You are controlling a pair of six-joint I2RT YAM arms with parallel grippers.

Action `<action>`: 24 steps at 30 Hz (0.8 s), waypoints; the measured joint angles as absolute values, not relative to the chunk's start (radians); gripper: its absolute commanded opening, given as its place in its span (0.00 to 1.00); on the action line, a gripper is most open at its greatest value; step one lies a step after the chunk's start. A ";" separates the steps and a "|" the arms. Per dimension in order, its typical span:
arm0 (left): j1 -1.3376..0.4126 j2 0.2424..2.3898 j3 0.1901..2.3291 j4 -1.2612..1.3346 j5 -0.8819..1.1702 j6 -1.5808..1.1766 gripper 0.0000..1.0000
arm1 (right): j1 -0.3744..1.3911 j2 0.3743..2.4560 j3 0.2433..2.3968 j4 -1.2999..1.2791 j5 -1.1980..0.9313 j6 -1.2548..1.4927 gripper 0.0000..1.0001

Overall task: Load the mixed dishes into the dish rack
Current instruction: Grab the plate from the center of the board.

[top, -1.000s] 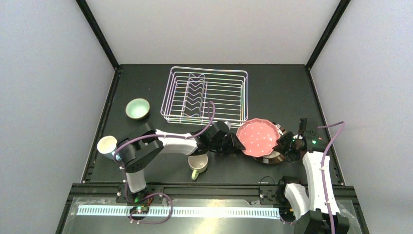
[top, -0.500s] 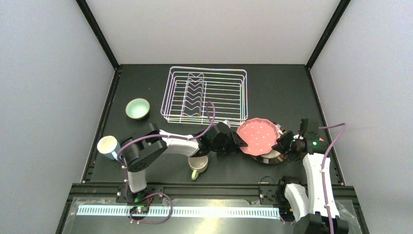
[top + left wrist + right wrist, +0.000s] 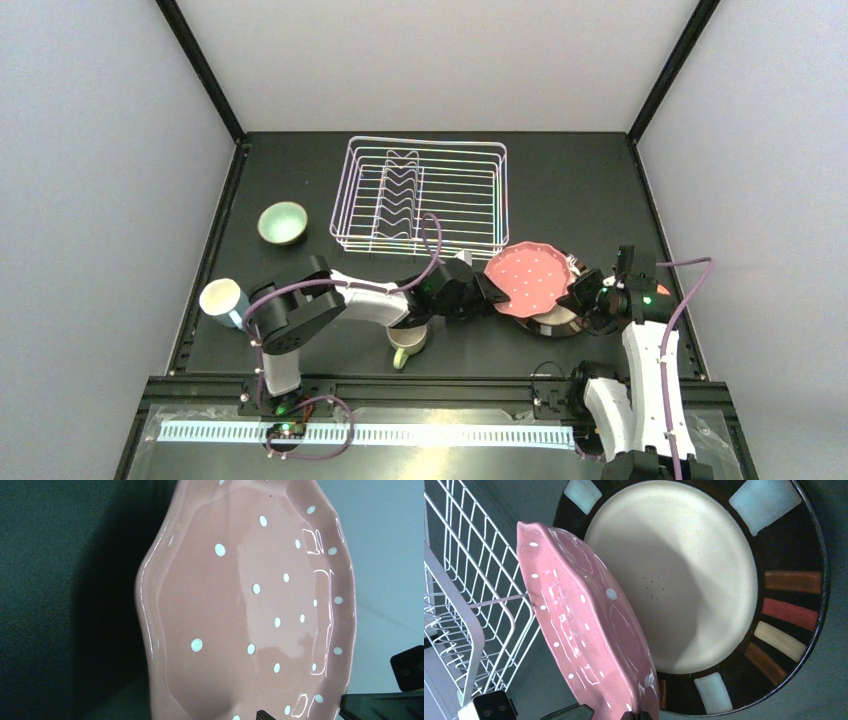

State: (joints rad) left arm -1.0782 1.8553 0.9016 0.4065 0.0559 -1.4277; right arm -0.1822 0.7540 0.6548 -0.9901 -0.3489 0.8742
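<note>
Right tool [image 3: 578, 293] clamped on rim of pink plate [image 3: 528, 278]. Plate is tilted, over the dark-rimmed plate [image 3: 560, 322] lying on the desk. Left tool [image 3: 492, 290] spread wide at plate's opposite rim, contact unclear. Rack [image 3: 420, 195] just beyond left tool.

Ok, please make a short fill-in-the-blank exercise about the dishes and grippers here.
1. The right gripper is shut on the ____ dotted plate.
2. Below it, the dark-rimmed plate lies flat on the ____.
3. The left gripper stands ____ beside the dotted plate.
4. Seen from above, the green bowl sits ____ of the dish rack.
Missing words: pink; table; open; left.
</note>
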 measured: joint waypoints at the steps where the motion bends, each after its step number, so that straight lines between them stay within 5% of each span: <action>1: -1.081 1.855 0.896 0.416 0.050 -1.432 0.98 | -0.182 0.751 0.655 -0.991 -0.351 0.876 0.00; 24: -1.110 1.881 0.865 0.539 -0.002 -1.484 0.98 | -0.182 0.719 0.655 -1.011 -0.383 0.914 0.00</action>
